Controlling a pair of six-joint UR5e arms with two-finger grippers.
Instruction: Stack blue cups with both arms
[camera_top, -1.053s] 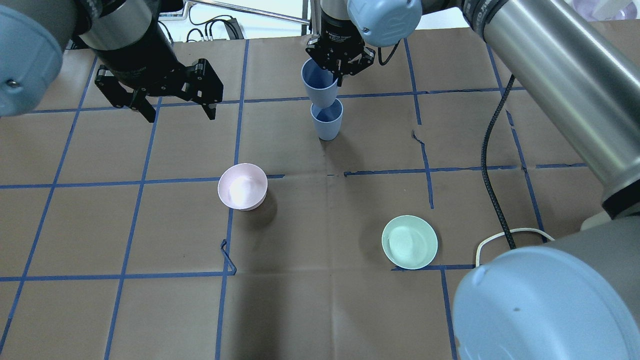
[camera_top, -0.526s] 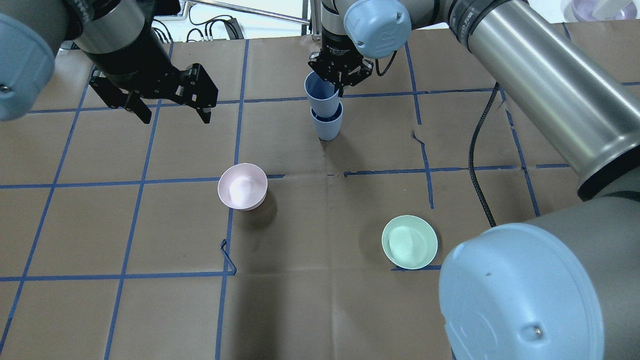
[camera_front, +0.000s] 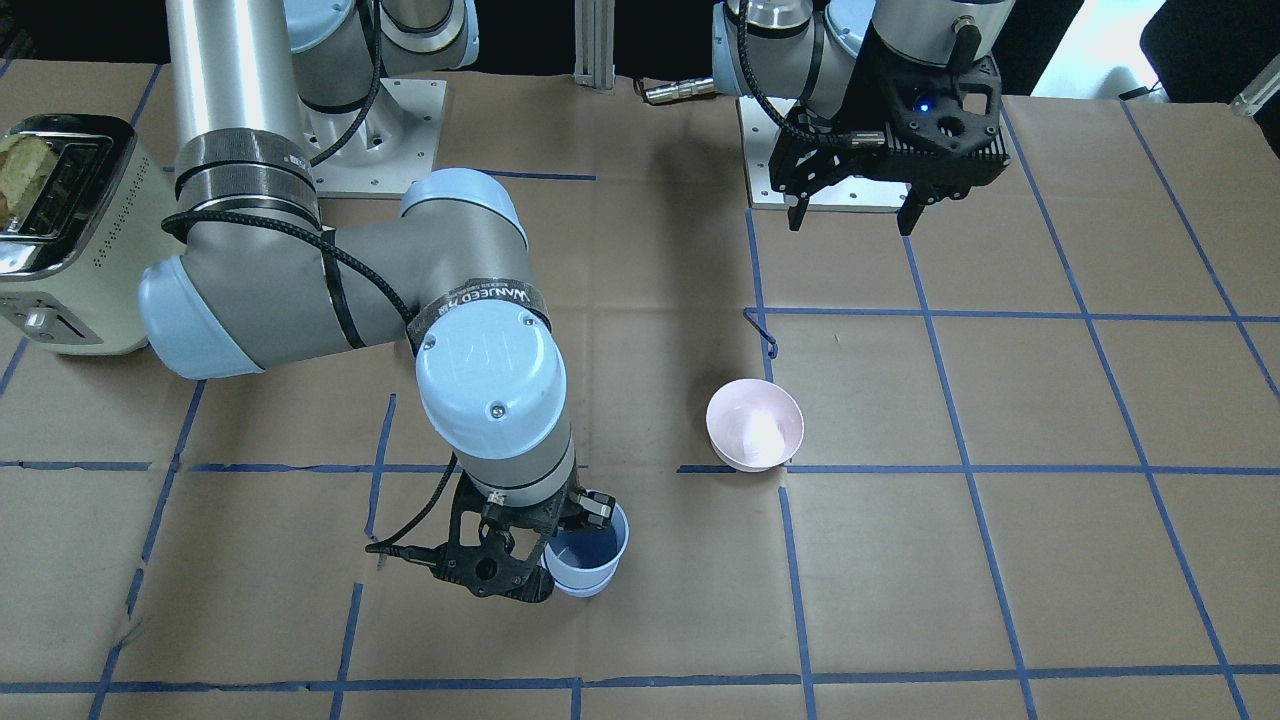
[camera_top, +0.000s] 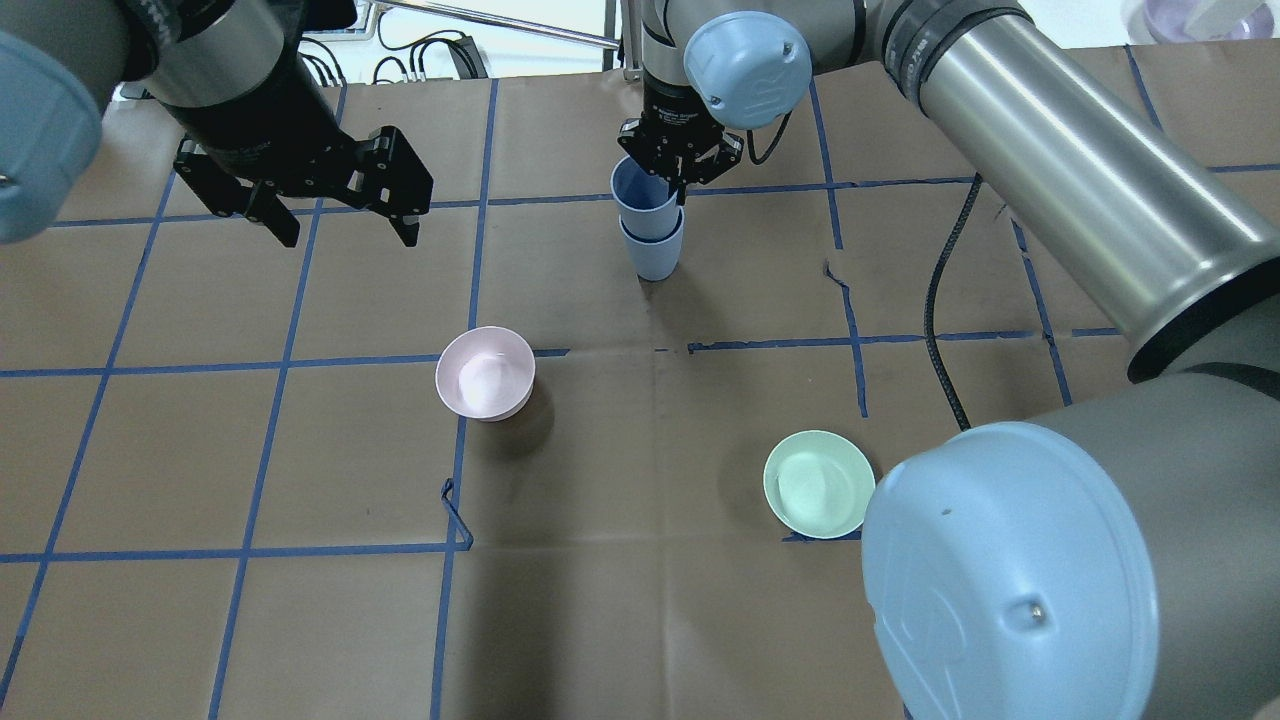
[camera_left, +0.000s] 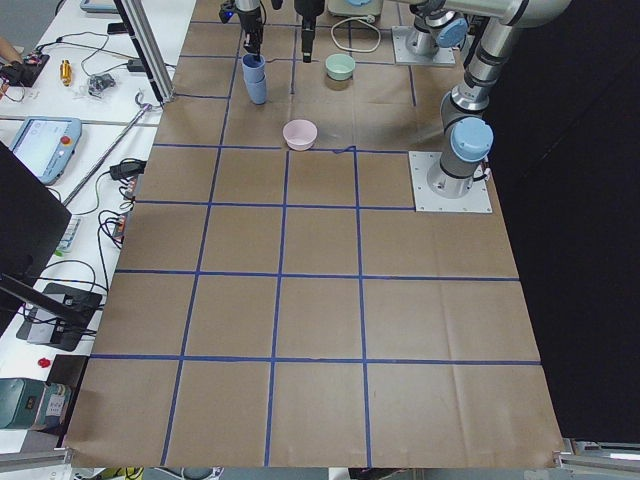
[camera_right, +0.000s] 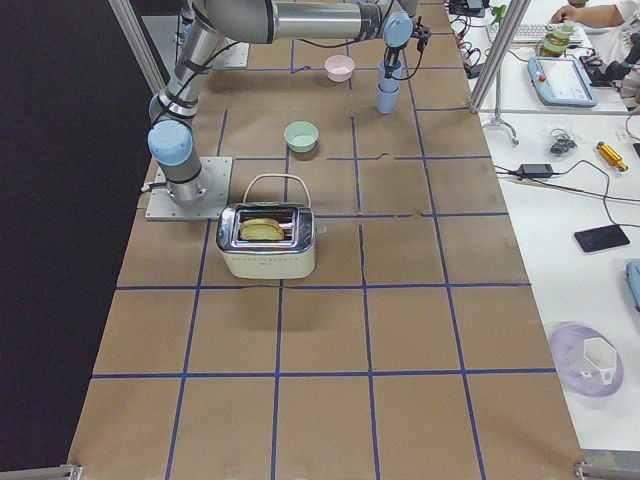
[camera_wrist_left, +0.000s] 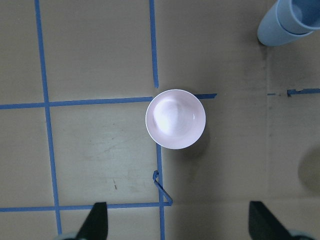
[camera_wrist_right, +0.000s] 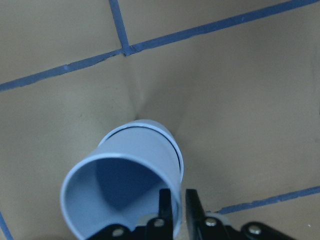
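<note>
Two pale blue cups stand at the far middle of the table. The upper cup (camera_top: 640, 195) sits nested in the lower cup (camera_top: 652, 252), its top part sticking out. My right gripper (camera_top: 679, 180) is shut on the upper cup's rim (camera_wrist_right: 125, 195), one finger inside and one outside; the lower cup's rim (camera_wrist_right: 172, 145) shows just beneath. The stack also shows in the front-facing view (camera_front: 590, 555) beside the right gripper (camera_front: 548, 562). My left gripper (camera_top: 350, 232) is open and empty, hovering to the left of the cups, above the pink bowl (camera_wrist_left: 175, 119).
The pink bowl (camera_top: 485, 372) sits left of centre and a mint-green bowl (camera_top: 818, 483) sits near right. A toaster (camera_front: 60, 230) with bread stands near the right arm's base. A black cable (camera_top: 945, 330) hangs from the right arm.
My right gripper has lowered the upper cup into the lower cup, from hovering above it to nested. My left gripper has drifted slightly away, still open.
</note>
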